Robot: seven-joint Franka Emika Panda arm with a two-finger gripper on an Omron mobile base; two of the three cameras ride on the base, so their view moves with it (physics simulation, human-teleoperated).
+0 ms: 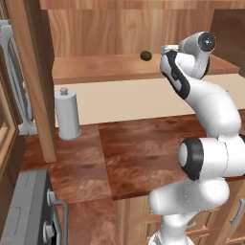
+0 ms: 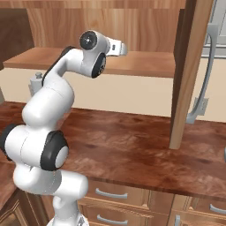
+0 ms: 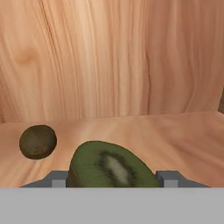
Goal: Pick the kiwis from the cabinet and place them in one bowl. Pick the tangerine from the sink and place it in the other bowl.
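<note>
Green-fleshed cut kiwi (image 3: 111,165) sits gripped between the gripper's (image 3: 114,178) fingertips; a second brown, whole kiwi (image 3: 38,141) rests on the light wood cabinet shelf (image 3: 175,135).

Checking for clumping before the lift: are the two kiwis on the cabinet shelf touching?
Apart. The hand view shows bare shelf between the whole kiwi and the cut kiwi sitting between the jaws.

Olive-brown kiwi (image 3: 38,141), a green cut kiwi (image 3: 111,166) with pale core, light streaked wood cabinet (image 3: 109,61), mottled red-brown counter (image 1: 129,153), grey canister (image 1: 67,114)
</note>
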